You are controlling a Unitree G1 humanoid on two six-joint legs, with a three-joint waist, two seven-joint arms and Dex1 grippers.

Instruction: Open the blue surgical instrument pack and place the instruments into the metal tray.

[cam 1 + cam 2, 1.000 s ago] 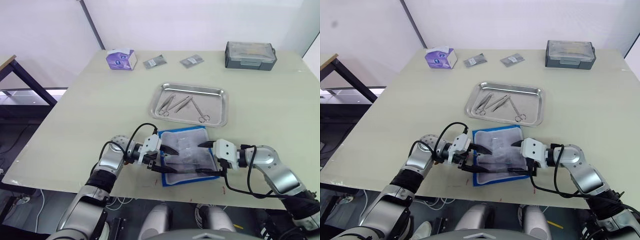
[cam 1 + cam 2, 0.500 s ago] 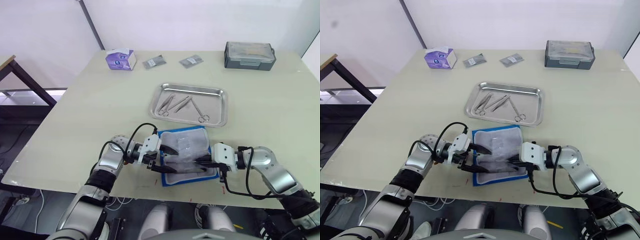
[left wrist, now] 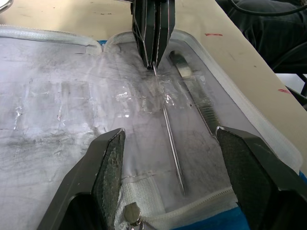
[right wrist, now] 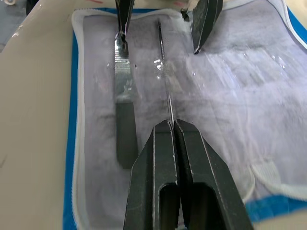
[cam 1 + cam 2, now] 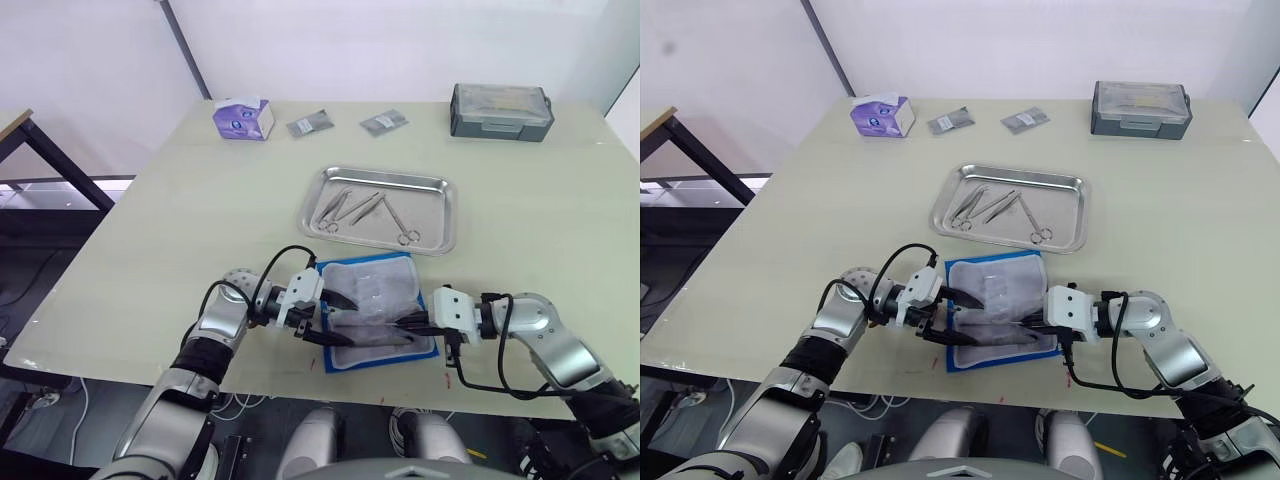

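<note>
Our right gripper pinches one end of a slim probe, whose long axis runs toward our left gripper, spread wide at the opposite end. Since a second ago the right jaws have closed. The blue pack lies lower centre, below the metal tray.

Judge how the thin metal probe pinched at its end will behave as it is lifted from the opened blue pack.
The thin probe looks stiff, so it should lift level. It looks light. Smooth and narrow, it may slip or pivot in the right gripper, whose jaws pinch only its end.
</note>
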